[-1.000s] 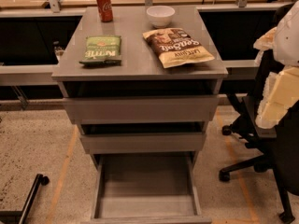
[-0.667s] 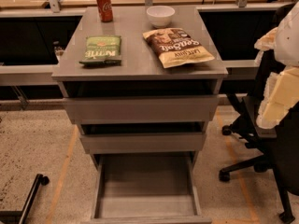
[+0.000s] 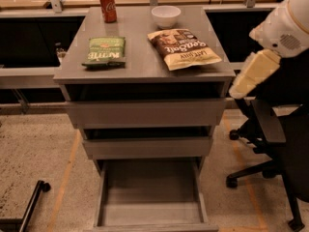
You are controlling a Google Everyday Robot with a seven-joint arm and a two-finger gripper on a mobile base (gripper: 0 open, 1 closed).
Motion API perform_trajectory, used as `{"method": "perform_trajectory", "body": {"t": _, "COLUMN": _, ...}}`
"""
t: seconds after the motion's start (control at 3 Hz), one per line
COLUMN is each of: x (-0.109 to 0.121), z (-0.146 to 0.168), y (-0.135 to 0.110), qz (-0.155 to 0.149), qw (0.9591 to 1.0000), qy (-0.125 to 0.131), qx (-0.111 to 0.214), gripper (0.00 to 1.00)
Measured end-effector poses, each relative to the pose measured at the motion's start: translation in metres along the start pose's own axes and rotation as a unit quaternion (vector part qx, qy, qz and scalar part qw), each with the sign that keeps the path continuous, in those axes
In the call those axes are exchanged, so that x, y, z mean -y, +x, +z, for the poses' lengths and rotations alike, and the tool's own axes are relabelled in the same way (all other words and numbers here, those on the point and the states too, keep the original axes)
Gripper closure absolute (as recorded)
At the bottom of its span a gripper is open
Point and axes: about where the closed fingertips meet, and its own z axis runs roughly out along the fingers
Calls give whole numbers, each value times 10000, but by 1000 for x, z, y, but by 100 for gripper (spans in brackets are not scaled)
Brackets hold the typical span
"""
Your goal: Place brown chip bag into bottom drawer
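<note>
Speckled floor and dark bench bays behind; grey counter (image 3: 140, 28) at centre, over three drawers.

1. Gripper (image 3: 244, 83): the cream tapered end of the white arm, at the right of the camera view. It hangs off the counter's front right corner, near it but not touching. You cannot tell whether the jaws are spread or pressed together, and nothing is seen in them.

2. Brown chip bag (image 3: 183, 48): lies flat on the right half of the counter, apart from the gripper, to its left in the view and further back.
   - Long axis: runs from the back, dark brown end, to the front right, cream end.
   - The cream end points roughly at the gripper and is the nearer end for you.
   - Judgement: your reach goes left and back over the counter edge, and the jaws should close across the bag's short width.

3. White bowl (image 3: 166, 16): just behind the bag's dark end. Keep clear of it.

4. Green chip bag (image 3: 104, 51): left half of the counter, well apart from the brown one. Do not take it.

5. Red soda can (image 3: 108, 6): upright at the back left.

6. Bottom drawer (image 3: 150, 197): pulled out below the two upper drawers (image 3: 145, 112), its floor showing. It sits below and to the left of the gripper, ready to receive.

7. Office chair (image 3: 275, 144): beside the cabinet at the right, under the arm.
</note>
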Motion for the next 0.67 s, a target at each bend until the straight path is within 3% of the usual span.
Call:
{"method": "perform_trajectory", "body": {"t": 0.33, "x": 45, "z": 24, "y": -32, "qz": 518, "qw": 9967, "qy": 609, "qx": 148, "gripper": 0}}
{"method": "perform_trajectory", "body": {"t": 0.67, "x": 49, "z": 24, "y": -35, "qz": 878, "qw": 9935, "qy": 697, "qx": 179, "gripper": 0}}
